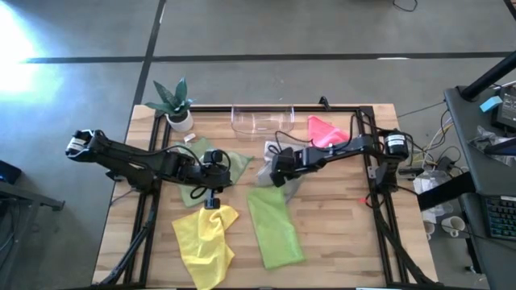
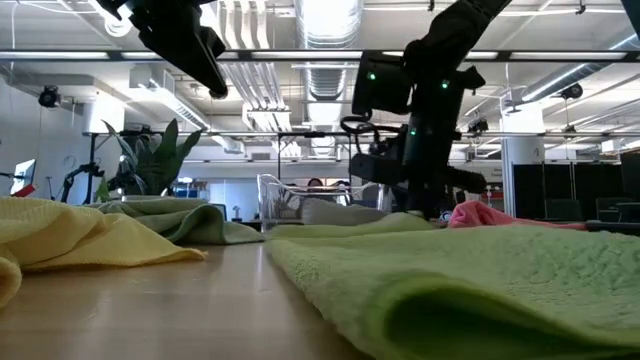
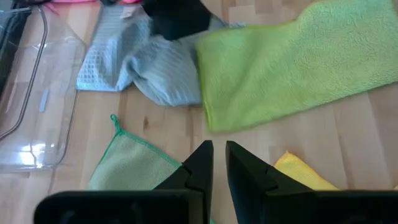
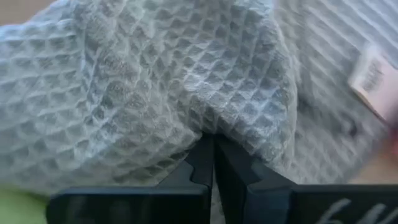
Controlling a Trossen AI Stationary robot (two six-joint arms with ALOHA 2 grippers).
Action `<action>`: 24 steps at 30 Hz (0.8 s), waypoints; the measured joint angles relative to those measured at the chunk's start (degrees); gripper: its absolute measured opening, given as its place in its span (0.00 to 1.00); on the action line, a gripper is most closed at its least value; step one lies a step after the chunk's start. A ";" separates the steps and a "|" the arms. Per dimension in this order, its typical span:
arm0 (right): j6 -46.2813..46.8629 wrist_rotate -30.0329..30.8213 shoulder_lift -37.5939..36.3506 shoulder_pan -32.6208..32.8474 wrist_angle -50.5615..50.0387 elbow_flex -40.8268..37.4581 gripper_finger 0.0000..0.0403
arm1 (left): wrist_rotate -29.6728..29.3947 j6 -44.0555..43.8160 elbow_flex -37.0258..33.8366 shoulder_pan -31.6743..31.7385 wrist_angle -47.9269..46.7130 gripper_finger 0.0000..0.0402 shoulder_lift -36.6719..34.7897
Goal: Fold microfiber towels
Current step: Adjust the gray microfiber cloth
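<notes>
My right gripper (image 1: 276, 179) is shut and points steeply down onto the crumpled grey waffle towel (image 4: 155, 81), which lies at mid-table (image 1: 270, 173). My left gripper (image 3: 217, 152) hovers, its fingers all but together with a narrow slit and nothing between them, above bare wood between the sage green towel (image 3: 124, 165) and the yellow towel (image 1: 205, 238). The lime green towel (image 1: 274, 229) lies flat as a long strip at the near middle. A pink towel (image 1: 326, 129) lies at the far right. My right gripper meets the grey towel with its shut fingertips (image 4: 208, 146) from above, slanting down. They rest on a raised fold (image 4: 211, 121) of the crumpled cloth, which puckers around them. The towel lies on the table. Whether any cloth is caught between the tips I cannot tell.
A clear plastic tray (image 1: 262, 119) stands at the far middle edge and a potted plant (image 1: 173, 101) at the far left corner. A black frame rail (image 1: 379, 201) runs along the table's right side. Bare wood shows at the near right (image 1: 347, 242).
</notes>
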 joint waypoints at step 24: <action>1.17 15.26 -5.64 -6.28 -15.10 -0.95 0.02 | -1.31 -0.10 0.00 0.02 0.00 0.07 -0.02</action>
